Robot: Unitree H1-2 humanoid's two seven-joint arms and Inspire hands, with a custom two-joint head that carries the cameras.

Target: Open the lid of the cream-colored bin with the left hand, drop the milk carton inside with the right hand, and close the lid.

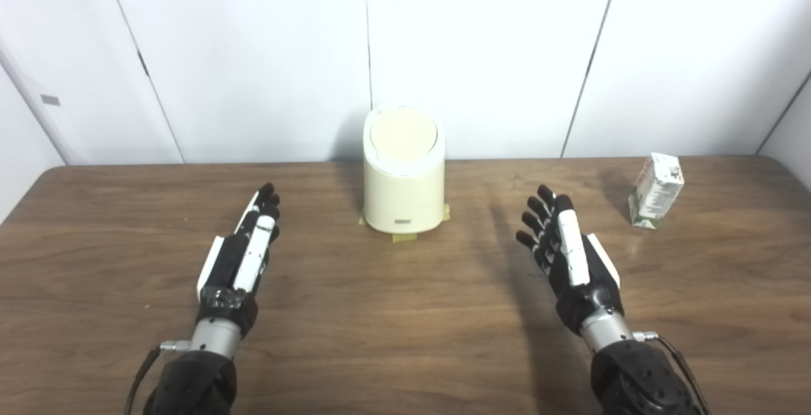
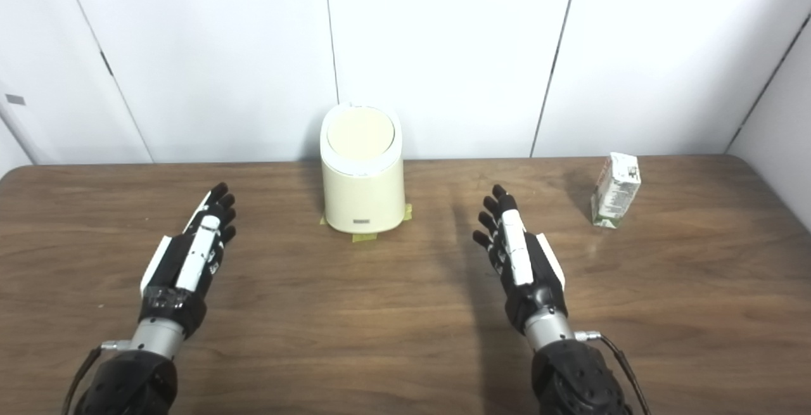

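Left eye view shows the cream-colored bin [image 1: 403, 177] at the middle of the desk's far edge, lid [image 1: 403, 133] shut, and the milk carton [image 1: 656, 191] upright near the far right corner. A careless push on the lid could probably shove the bin backward; a glancing grasp may topple the carton. Left hand [image 1: 244, 247] and right hand [image 1: 567, 247] are both spread, holding nothing.

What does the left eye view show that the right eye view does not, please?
Only the left eye view shows the grey tag whole on the left wall, well inside the frame. Only the right eye view shows more of the table to the right of the carton. Both share the cream bin with its lid closed, the carton standing far right, and the left hand and right hand open, holding nothing.
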